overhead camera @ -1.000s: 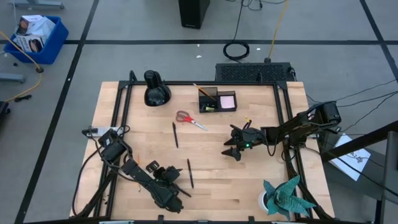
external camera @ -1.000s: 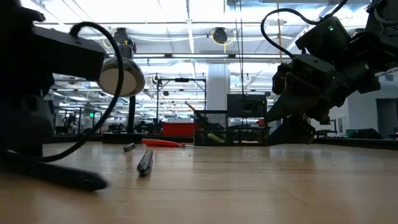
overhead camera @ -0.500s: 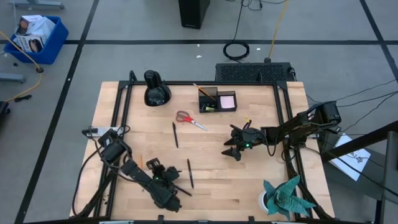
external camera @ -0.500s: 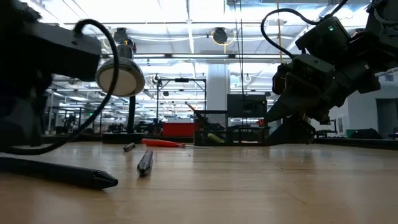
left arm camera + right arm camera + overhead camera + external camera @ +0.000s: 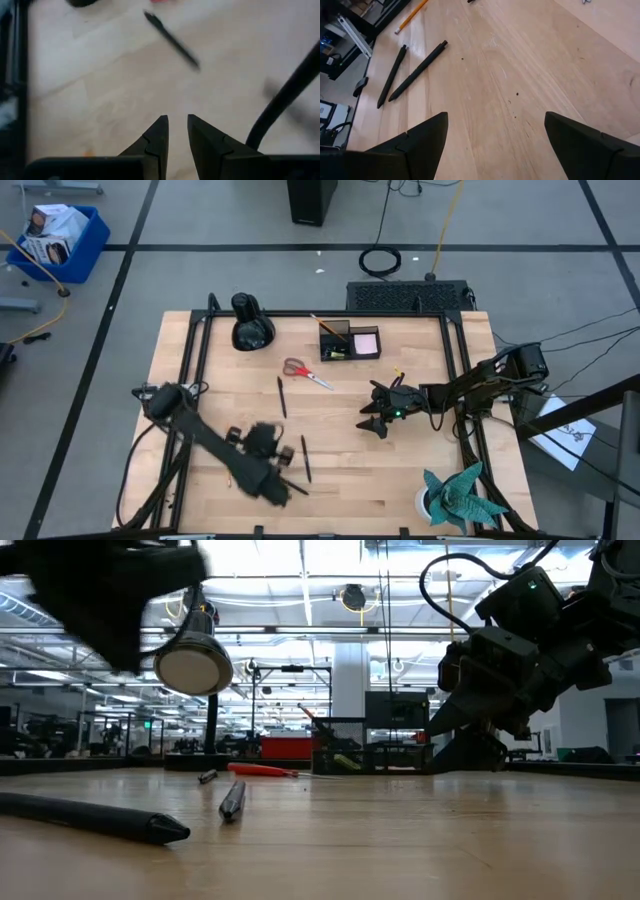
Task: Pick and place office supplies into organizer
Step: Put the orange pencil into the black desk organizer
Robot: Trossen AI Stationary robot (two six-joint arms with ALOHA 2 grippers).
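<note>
Pale wood tabletop [image 5: 340,480] carried three loose pens [image 5: 305,458]. Left gripper [image 5: 177,131] hung nearly pinched, grasping nothing, one pen ahead of its fingertips; dropping so narrow risked knocking it aside. Right gripper [image 5: 495,142] waited, spread wide.

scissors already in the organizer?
No, in the high view the red-handled scissors lie flat on the table, apart from the organizer.
</note>
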